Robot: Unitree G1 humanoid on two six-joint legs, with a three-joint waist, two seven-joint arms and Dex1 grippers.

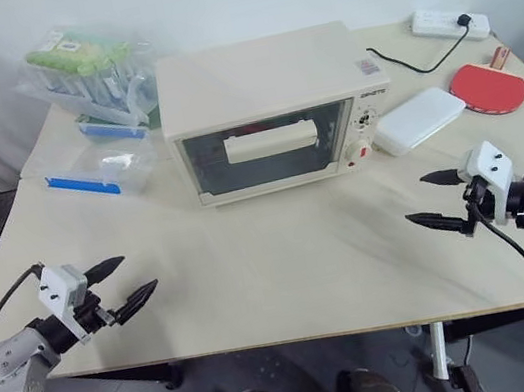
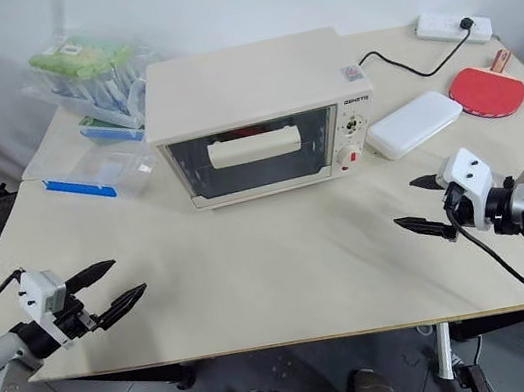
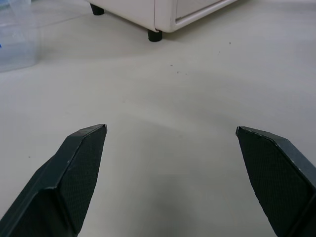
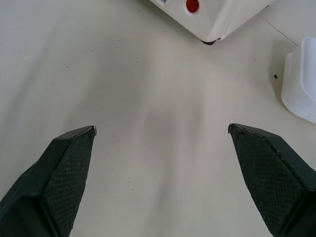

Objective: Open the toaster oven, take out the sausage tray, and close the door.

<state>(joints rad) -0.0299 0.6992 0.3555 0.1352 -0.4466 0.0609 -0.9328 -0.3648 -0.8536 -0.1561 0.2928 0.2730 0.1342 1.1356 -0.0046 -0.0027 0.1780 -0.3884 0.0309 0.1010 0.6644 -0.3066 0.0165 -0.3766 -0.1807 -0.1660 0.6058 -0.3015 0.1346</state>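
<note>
Both end effectors gape; toaster oven (image 1: 273, 113) label unreadable.

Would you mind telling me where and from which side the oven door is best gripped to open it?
Probably by the cream bar handle across the upper part of the closed glass door, approached from the front. It runs level and stands proud of the glass, so open fingers could close over it from above and below.

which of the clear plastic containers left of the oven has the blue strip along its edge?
The low, flat clear container nearest the table's front, left of the toaster oven. The stacked bin behind it is taller and holds green-topped items.
</note>
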